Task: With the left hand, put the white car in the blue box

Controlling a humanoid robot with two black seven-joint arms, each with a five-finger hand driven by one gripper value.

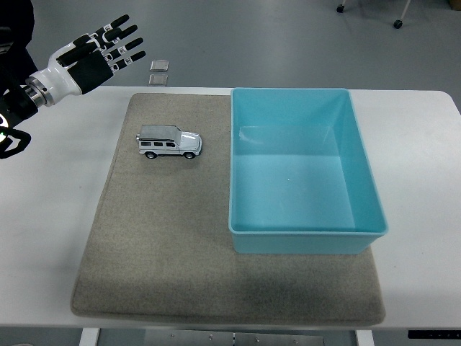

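Note:
A small white toy car (168, 142) stands on a grey mat (166, 245), its front towards the right. A light blue box (364, 173), open and empty, stands on the mat to the right of the car. My left hand (97, 52) is at the upper left, raised above the table's far left corner, up and left of the car. Its fingers are spread and hold nothing. My right hand is not in view.
The white table (43, 216) carries the mat. Two small silver squares (159, 72) lie on the floor beyond the table's far edge. Chair wheels (397, 24) show at the top right.

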